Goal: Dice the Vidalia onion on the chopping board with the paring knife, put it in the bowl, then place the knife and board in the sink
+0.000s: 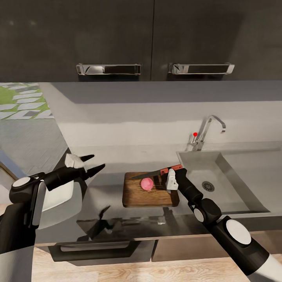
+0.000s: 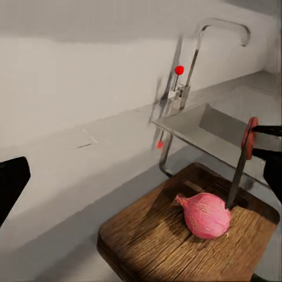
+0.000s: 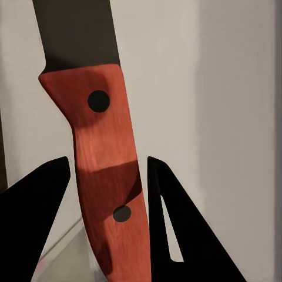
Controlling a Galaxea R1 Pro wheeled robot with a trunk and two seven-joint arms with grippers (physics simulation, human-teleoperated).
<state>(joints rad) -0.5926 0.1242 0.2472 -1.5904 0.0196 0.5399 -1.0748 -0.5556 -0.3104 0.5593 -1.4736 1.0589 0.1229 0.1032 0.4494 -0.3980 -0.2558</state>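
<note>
The pink Vidalia onion (image 1: 147, 183) (image 2: 205, 214) lies whole on the dark wooden chopping board (image 1: 137, 197) (image 2: 158, 247), on the countertop (image 1: 103, 184) left of the sink (image 1: 229, 184) (image 2: 214, 126). My right gripper (image 1: 176, 169) (image 3: 108, 194) is shut on the red handle of the paring knife (image 1: 154, 172) (image 3: 103, 147). Its dark blade (image 2: 237, 179) is held just behind the onion, edge down. My left gripper (image 1: 93, 163) hangs open left of the board, above the white bowl (image 1: 58, 196), which my left arm partly hides.
A chrome tap (image 1: 205, 133) (image 2: 197, 59) with a red-tipped lever stands behind the sink's left corner. Dark wall cabinets with metal handles (image 1: 109, 69) hang overhead. The counter's front edge runs just below the board, above a drawer handle (image 1: 94, 246).
</note>
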